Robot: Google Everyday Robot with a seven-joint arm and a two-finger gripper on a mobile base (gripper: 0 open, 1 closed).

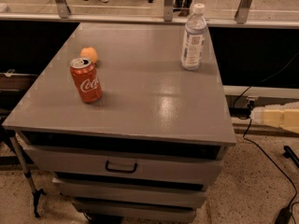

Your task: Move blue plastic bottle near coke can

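The blue plastic bottle (193, 38), clear with a white cap and a white-and-blue label, stands upright at the far right of the grey cabinet top (140, 101). The coke can (86, 80), red with white script, stands upright at the left side of the top, well apart from the bottle. My gripper (262, 116) shows as a pale shape at the right edge of the view. It is beside the cabinet's front right corner, higher than the top and far from both the bottle and the can.
A small orange fruit (88, 55) lies just behind the can. The cabinet has a drawer with a dark handle (121, 167). Black cables (271, 160) run over the floor at the right. A railing with metal posts (168, 3) stands behind the cabinet.
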